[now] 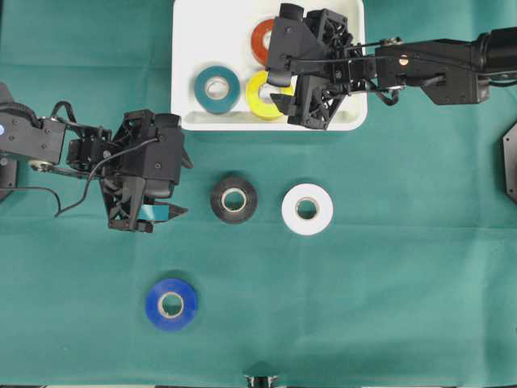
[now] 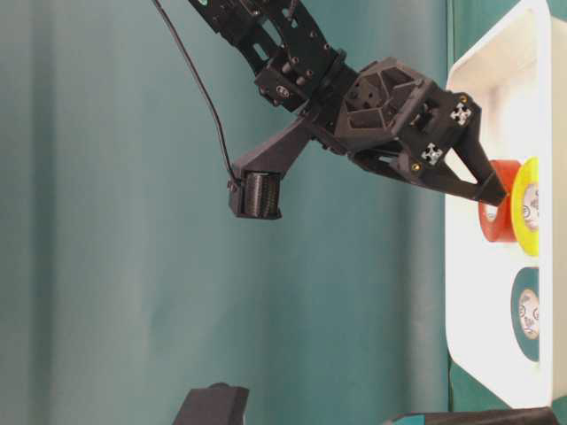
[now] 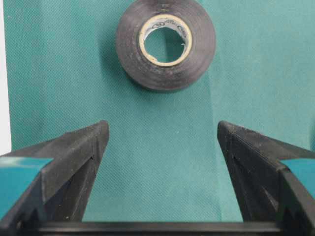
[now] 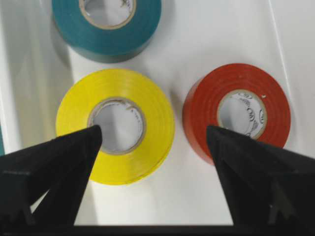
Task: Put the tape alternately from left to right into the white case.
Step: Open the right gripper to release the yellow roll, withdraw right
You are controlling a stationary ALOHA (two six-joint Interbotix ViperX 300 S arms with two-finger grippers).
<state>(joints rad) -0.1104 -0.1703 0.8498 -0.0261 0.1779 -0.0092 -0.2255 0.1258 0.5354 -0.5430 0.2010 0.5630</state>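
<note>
Green cloth (image 1: 388, 307) over table. White case (image 1: 187, 56) at top centre of overhead view, long side across.

In case: teal roll (image 1: 216, 89) at left, lying flat; yellow roll (image 1: 263, 97) just right of it, near front rim; red-orange roll (image 1: 262, 39) behind yellow, toward far rim. In right wrist view yellow and red-orange sit close side by side with a narrow strip of white floor between; teal close to yellow, contact not resolvable. All three flat, cores up.

Right gripper (image 1: 283, 87) over case, reaching in from right side. Jaws spread wide in right wrist view, nothing between fingers; one fingertip (image 4: 93, 135) over inner edge of yellow roll, other (image 4: 214, 137) over edge of red-orange roll. Seen from table level, fingertip (image 2: 493, 189) close beside red-orange and yellow rolls; touching or just clear, cannot tell.

On cloth, outside case: black roll (image 1: 234, 199) below case, roughly centre; white roll (image 1: 307, 209) just to its right, small gap between; blue roll (image 1: 171, 304) well apart, lower left. All flat.

Left gripper (image 1: 161, 214) low over cloth at left, pointing toward black roll. Jaws wide apart, empty. Left wrist view: black roll ahead of fingertips (image 3: 96, 135), centred on gap, not touching either finger; only cloth between fingers
</note>
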